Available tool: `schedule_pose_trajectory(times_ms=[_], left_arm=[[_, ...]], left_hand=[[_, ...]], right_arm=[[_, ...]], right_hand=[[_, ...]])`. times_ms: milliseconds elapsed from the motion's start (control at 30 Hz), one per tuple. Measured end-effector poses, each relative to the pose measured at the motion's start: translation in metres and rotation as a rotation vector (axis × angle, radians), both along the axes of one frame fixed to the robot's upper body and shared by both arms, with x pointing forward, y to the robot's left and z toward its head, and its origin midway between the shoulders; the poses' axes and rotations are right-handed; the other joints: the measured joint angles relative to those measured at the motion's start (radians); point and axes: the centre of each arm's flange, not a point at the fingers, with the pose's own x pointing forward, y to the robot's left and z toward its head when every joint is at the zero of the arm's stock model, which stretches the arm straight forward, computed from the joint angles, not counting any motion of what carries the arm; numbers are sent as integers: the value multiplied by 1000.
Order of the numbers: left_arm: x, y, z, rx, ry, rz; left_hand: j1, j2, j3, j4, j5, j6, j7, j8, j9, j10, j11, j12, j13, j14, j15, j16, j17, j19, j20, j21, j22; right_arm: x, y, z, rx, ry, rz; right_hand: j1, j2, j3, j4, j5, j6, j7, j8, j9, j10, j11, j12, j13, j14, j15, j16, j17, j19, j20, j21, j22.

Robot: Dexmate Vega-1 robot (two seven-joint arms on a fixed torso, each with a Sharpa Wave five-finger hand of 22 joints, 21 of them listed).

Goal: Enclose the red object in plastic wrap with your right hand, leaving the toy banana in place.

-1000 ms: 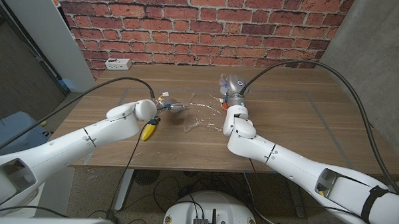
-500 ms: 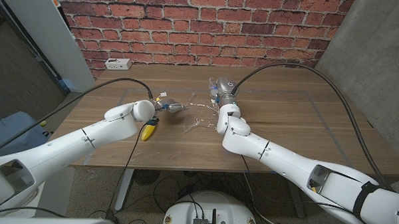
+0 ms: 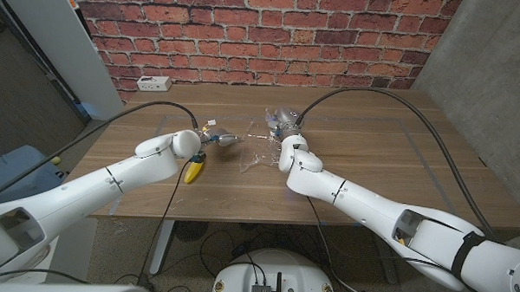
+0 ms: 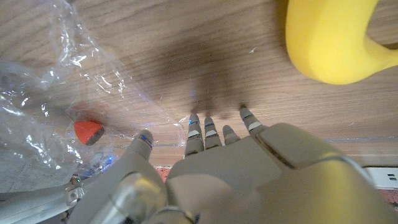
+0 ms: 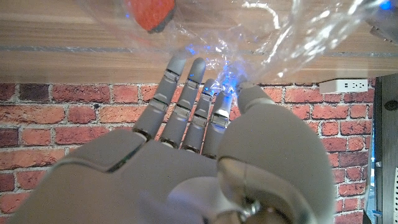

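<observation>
Leftward across the table goes the right hand (image 3: 282,122), carrying a lifted edge of the plastic wrap (image 3: 258,151) toward the toy banana (image 3: 194,170); its fingers (image 5: 186,93) pinch the film. Under that crinkled sheet, just beside the right hand, sits the red object (image 4: 89,131), well apart from the banana. Film this thin looks light, limp and clingy, best pulled by an edge. Beside the banana, the left hand (image 3: 219,138) grasps nothing, fingers apart.
</observation>
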Motion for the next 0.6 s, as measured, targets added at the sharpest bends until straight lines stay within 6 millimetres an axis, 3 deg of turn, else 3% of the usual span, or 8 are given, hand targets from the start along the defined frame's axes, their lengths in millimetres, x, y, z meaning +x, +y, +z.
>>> schedule_pose_trajectory(times_ms=[200, 433, 500, 600], left_arm=[[0, 0, 1, 1, -3, 2], [3, 2, 4, -2, -11, 7], [3, 2, 5, -2, -15, 7], [3, 2, 6, -3, -23, 7]], left_hand=[[0, 0, 0, 0, 0, -5, -1, 0, 0, 0, 0, 0, 0, 0, 0, 0, 0, 0, 0, 0, 0], [0, 0, -1, 7, 0, -12, -9, 0, 0, 0, 0, 0, 0, 0, 0, 0, 0, 0, 0, 0, 0], [0, 0, -1, 7, 0, -16, -12, 0, 0, -5, 5, 0, 0, 0, 0, 0, 0, 0, 0, 0, 0], [0, 0, -1, 7, 0, -31, -28, -4, 0, -17, 6, -4, 0, 1, 1, 0, 0, 0, 0, 0, 0]], right_arm=[[3, -3, 1, 5, 8, -2], [9, -1, -4, 41, 107, 109], [11, -4, -3, 52, 118, 122], [12, -5, -3, 72, 142, 163]], right_hand=[[-141, -31, -56, 56, -7, -36, 14, -39, -8, -23, 34, -13, -1, -18, 4, -30, -8, -20, 20, 8, -10], [-387, -47, -146, 168, -7, -100, 50, -115, -10, -76, 117, -32, 5, -85, 78, -77, -14, -69, 70, -11, -15], [-433, -45, -163, 188, -7, -116, 56, -132, -10, -92, 132, -35, 5, -103, 95, -88, -14, -82, 82, -18, -15], [-467, -30, -169, 206, -7, -138, 54, -149, -10, -103, 146, -35, 9, -117, 110, -95, -14, -89, 89, -24, -15]])
